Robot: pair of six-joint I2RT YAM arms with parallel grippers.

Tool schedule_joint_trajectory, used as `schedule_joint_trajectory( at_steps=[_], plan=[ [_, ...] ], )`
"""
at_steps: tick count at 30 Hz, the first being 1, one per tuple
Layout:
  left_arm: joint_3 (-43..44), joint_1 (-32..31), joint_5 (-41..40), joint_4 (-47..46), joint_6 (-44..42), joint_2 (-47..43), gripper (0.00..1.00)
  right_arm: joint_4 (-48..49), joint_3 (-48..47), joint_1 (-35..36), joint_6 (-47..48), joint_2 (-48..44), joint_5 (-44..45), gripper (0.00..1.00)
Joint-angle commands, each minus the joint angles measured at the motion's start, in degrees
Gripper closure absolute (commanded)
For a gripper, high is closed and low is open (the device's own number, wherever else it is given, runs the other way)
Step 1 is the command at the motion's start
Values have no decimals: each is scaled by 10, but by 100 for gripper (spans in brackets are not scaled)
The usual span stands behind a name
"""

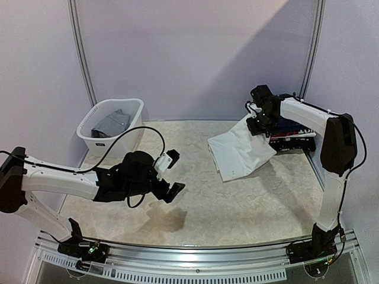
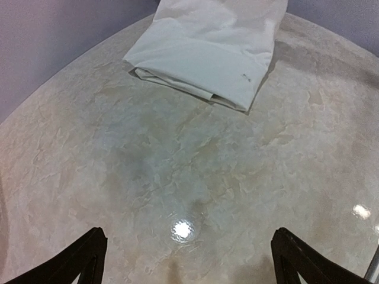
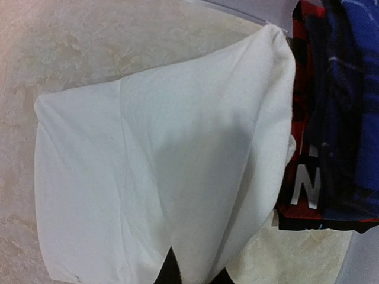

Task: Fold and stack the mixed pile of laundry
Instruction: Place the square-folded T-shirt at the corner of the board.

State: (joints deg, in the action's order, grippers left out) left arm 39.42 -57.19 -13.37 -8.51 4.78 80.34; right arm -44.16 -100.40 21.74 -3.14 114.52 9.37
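A folded white shirt lies on the table right of centre, its far right corner lifted. My right gripper is shut on that corner and holds it up next to a stack of folded clothes at the far right: a dark blue plaid shirt on top of a red and black garment. The white shirt fills the right wrist view and shows at the top of the left wrist view. My left gripper is open and empty above bare table. A grey garment lies in the basket.
A white slotted basket stands at the back left by the wall. Purple walls close off the back and sides. The marbled tabletop ends in a metal rail at the near edge.
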Motion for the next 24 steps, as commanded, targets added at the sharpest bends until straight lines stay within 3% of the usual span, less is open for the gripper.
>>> schedule_joint_trajectory(
  at_steps=[1,24],
  plan=[
    [-2,8,-4,-18,0,13,1,-7,-45,0,15,-5,41,100],
    [-4,9,13,-25,3,20,1,-102,-253,32,50,-7,123,100]
  ],
)
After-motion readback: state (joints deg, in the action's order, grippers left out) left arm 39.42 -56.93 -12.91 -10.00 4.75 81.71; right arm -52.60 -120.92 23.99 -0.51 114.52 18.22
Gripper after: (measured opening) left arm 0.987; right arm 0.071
